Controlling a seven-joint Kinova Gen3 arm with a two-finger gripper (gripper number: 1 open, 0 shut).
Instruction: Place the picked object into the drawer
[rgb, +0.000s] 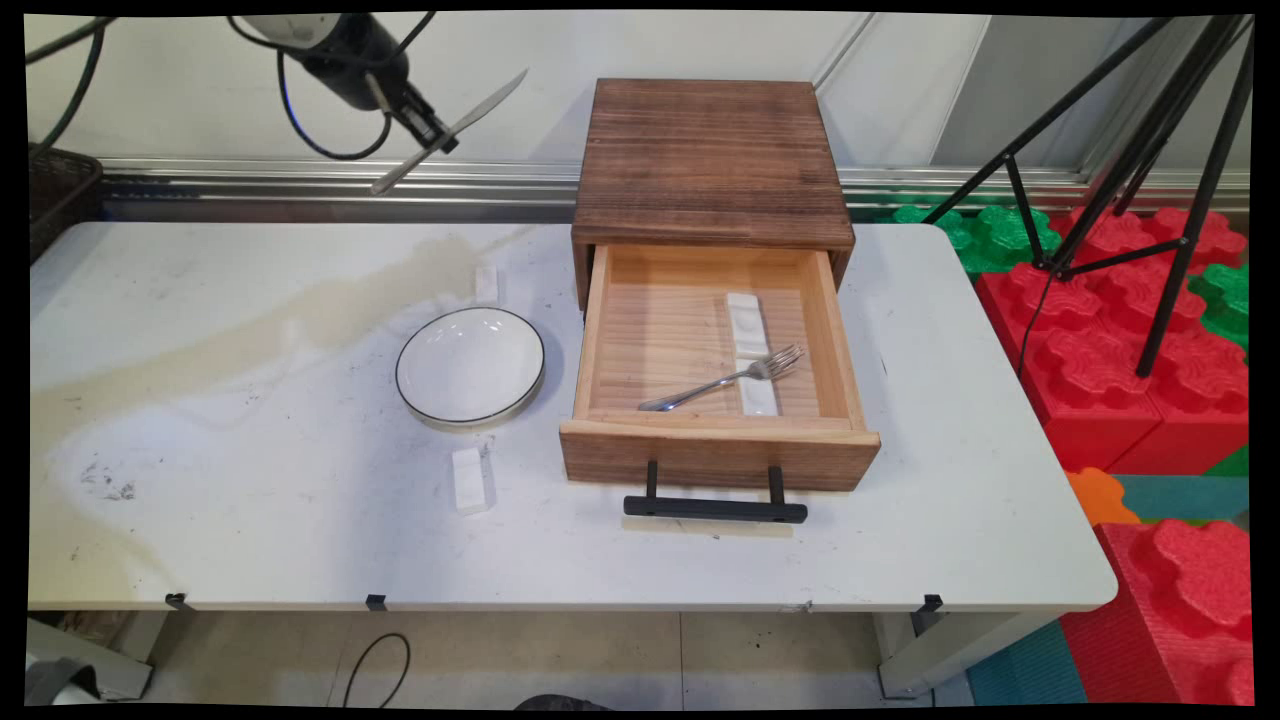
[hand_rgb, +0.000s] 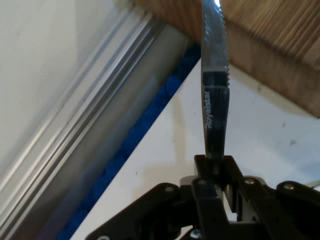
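Observation:
High at the upper left, my gripper (rgb: 428, 130) is shut on a metal table knife (rgb: 452, 130), which slants from lower left to upper right in the air above the table's back edge. Along the hand view the serrated knife (hand_rgb: 216, 100) rises from the shut gripper (hand_rgb: 215, 165) toward the wooden box (hand_rgb: 280, 45). That wooden drawer box (rgb: 708, 160) stands at the back middle with its drawer (rgb: 716, 440) pulled out. Inside lie a fork (rgb: 728, 380) and white rests (rgb: 750, 330). A white plate (rgb: 470, 366) with a dark rim sits left of the drawer.
A small white block (rgb: 470, 480) lies in front of the plate and another (rgb: 486, 284) behind it. The drawer's black handle (rgb: 714, 508) juts toward the near edge. A black tripod (rgb: 1150, 180) and red and green foam blocks (rgb: 1130, 360) stand to the right of the table.

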